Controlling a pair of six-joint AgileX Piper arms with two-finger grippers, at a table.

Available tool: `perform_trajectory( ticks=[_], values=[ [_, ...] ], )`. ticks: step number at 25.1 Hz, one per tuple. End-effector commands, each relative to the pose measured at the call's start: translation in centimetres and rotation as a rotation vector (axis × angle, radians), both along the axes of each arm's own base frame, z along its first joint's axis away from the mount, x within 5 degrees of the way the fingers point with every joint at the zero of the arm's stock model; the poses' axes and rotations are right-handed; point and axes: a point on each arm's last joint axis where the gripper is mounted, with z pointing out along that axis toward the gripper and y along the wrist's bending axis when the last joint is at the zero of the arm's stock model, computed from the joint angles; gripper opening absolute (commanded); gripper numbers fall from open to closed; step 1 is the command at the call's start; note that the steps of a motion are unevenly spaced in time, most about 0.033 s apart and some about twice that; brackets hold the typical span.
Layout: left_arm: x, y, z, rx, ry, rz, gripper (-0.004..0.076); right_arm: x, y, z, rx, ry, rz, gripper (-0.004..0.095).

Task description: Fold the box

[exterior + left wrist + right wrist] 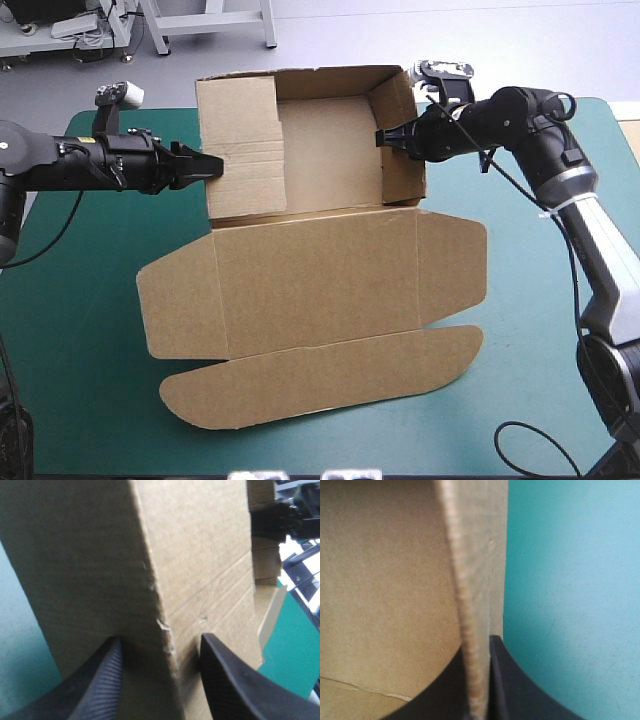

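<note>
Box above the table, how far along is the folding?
Done: the box has its far walls raised into a tray. In hand: the right gripper pinches the right wall, and the left gripper straddles the left wall's flap, seemingly not tucked. Left: tucking; the lid lies flat.

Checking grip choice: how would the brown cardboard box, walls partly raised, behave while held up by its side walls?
Probably stiff but hinged: the brown cardboard box holds its walls upright, yet the flat lid would likely droop at its crease. Likely light: the right gripper pinches only one thin wall. Pushed, it should swing, not slide, held up off the teal-green cover.
</note>
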Motion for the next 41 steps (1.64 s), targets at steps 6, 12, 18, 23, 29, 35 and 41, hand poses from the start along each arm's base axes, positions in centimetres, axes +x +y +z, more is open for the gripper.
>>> perform_trajectory(
  ticks=[6, 12, 18, 23, 29, 35, 41],
  values=[
    [-0.5, 0.6, 1.5, 0.037, -0.03, 0.145, 0.0297, -2.4, 2.5, 3.1, 0.076, -0.088, 0.034, -0.0002],
    [-0.5, -1.3, 0.9, 0.126, -0.025, 0.127, -0.0009, -3.3, 3.9, 2.7, 0.025, -0.06, 0.065, -0.0002],
    [0.5, -4.2, -1.7, 0.301, 0.073, 0.178, -0.0009, -3.1, 2.3, 0.6, -0.166, 0.064, -0.052, -0.0003],
    [3.6, -7.0, -6.5, 0.394, 0.197, 0.132, -0.0009, -0.6, 3.3, -4.4, -0.241, 0.233, -0.039, -0.0003],
    [6.2, -8.2, -10.4, 0.428, 0.262, 0.135, -0.0009, 2.1, 4.4, -9.3, -0.295, 0.301, -0.015, -0.0003],
    [6.5, -8.3, -11.7, 0.494, 0.279, 0.058, 0.0012, 2.5, 4.2, -11.1, -0.405, 0.338, 0.057, 0.0146],
    [6.4, -8.4, -11.7, 0.507, 0.264, 0.016, 0.0225, 2.4, 3.5, -10.4, -0.483, 0.334, 0.046, 0.0447]
  ],
)
